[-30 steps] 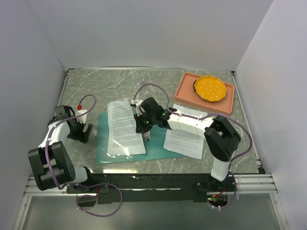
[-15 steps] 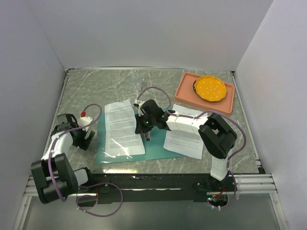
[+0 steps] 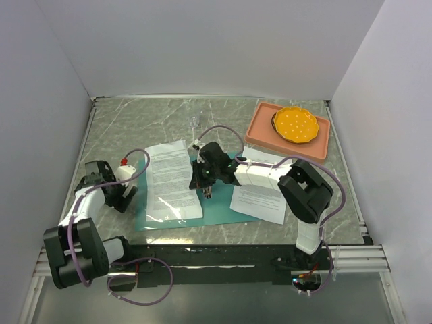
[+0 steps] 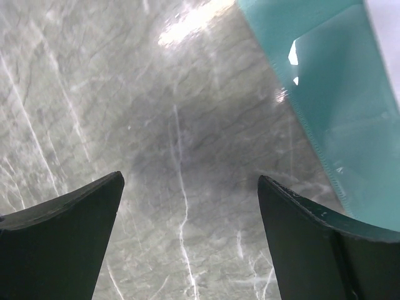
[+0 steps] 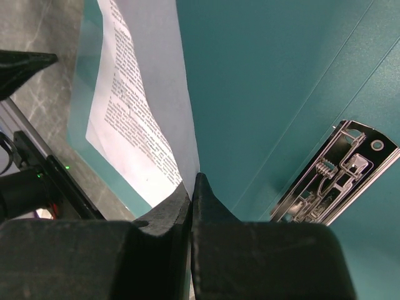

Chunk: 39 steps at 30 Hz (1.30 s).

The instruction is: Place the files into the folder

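Slippage is the risk: right gripper [image 5: 194, 182] pinches only the sheet [image 5: 139, 106] edge over the folder [image 5: 250, 75]; left gripper [image 4: 190, 190] stands open, so paper may skew.

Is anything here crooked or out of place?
Yes. The left sheet lies tilted on the teal folder, and its far end sticks out past the folder's edge. The right gripper is pinching its right edge. The other sheet isn't filed either: it overhangs the folder's right edge.

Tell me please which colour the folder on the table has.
The folder is teal green; it shows best in the right wrist view.
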Each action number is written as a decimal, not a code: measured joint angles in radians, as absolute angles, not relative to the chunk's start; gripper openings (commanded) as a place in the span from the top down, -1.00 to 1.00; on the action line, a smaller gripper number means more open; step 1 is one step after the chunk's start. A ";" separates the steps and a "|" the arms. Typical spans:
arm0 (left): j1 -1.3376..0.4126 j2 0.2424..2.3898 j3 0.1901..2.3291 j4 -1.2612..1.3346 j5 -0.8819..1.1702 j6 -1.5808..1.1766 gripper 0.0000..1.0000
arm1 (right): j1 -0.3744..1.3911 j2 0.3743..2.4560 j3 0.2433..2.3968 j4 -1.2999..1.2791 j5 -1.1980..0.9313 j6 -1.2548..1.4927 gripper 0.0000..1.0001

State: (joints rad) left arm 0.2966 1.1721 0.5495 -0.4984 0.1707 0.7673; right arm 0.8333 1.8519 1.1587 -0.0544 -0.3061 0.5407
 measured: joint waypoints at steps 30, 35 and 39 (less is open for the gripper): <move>0.184 1.274 0.622 -0.566 0.218 0.818 -0.92 | 0.883 1.991 1.345 -0.213 -0.294 0.635 1.00; 0.179 1.274 0.622 -0.567 0.217 0.819 -0.93 | 0.907 1.994 1.333 -0.220 -0.283 0.659 1.00; 0.178 1.274 0.622 -0.567 0.217 0.817 -0.93 | 0.919 1.995 1.316 -0.206 -0.283 0.665 1.00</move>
State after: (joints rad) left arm 0.1776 1.2743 0.6216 -0.5667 0.2169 0.8173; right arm 0.9188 1.9945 1.3163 -0.2058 -0.2829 0.6651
